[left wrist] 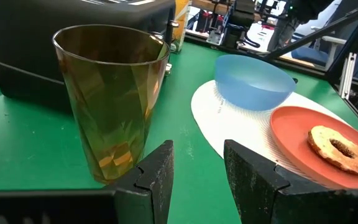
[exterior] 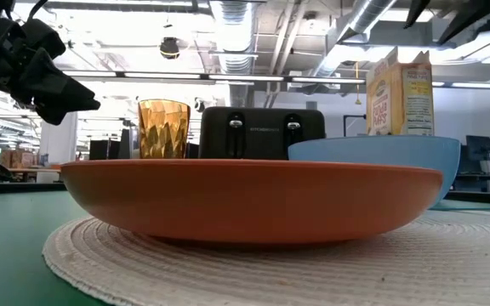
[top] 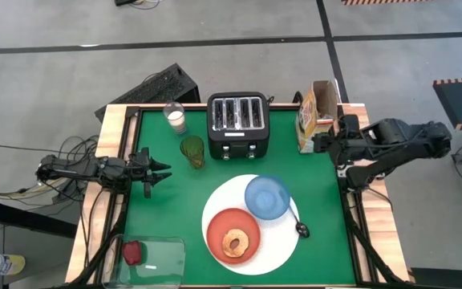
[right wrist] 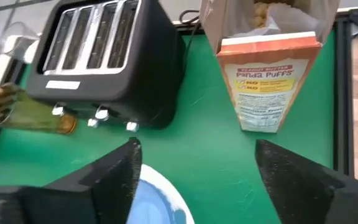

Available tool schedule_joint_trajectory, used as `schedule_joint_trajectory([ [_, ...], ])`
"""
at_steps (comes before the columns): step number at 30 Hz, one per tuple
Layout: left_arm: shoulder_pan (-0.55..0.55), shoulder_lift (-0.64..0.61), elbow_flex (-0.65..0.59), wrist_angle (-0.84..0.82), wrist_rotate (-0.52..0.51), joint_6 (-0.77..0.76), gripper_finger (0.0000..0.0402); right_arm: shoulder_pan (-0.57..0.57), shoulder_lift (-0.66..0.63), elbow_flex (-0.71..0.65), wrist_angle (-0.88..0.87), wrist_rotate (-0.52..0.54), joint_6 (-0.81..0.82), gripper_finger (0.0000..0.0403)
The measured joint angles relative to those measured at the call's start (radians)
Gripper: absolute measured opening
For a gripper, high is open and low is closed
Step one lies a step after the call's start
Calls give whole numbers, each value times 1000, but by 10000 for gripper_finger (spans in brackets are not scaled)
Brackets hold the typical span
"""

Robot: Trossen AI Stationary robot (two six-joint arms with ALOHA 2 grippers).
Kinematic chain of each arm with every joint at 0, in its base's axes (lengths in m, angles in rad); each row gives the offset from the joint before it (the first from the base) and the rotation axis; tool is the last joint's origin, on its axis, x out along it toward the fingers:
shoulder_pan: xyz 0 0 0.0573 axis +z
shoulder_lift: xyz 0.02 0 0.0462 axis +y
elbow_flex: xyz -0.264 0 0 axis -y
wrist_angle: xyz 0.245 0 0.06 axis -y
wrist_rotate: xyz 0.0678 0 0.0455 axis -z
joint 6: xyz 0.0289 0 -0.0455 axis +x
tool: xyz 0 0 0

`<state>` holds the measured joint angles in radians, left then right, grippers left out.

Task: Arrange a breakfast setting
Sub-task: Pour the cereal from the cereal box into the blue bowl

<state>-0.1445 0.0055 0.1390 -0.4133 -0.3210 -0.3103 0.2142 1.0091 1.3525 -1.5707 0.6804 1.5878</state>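
Note:
A large white round plate [top: 283,245], woven like a mat, lies at the table's near middle. On it rest a blue bowl [top: 267,197], empty, an orange-red plate [top: 219,225] with a ring-shaped bagel [top: 234,243], and a small dark spoon [top: 301,227]. A dark red food piece [top: 132,252] lies in a clear container [top: 159,261] at the near left. Yellow cereal [right wrist: 269,9] shows in an open box [top: 311,116] at the far right. My left gripper [top: 165,171] is open and empty at the left, just short of an amber glass [left wrist: 110,99]. My right gripper [top: 318,144] is open and empty beside the cereal box.
A black toaster [top: 237,124] stands at the far middle, a glass of milk [top: 175,117] to its left, and the amber glass [top: 192,151] in front of that. Wooden rails [top: 123,136] edge the green table. Bare green shows between the toaster and the plate.

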Motion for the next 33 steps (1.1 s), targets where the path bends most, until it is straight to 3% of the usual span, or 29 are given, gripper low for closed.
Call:
schedule_joint_trajectory([
  [5,0,0,0,0,0,0,128,-50,37,0,0,15,0,394],
  [12,0,0,0,0,0,0,128,-92,56,-16,2,30,0,398],
  [18,0,0,0,0,0,0,128,-66,-50,-188,28,43,59,399],
  [25,0,0,0,0,0,0,128,55,-200,-397,158,177,74,399],
  [33,0,0,0,0,0,0,128,63,-241,-571,257,285,83,400],
])
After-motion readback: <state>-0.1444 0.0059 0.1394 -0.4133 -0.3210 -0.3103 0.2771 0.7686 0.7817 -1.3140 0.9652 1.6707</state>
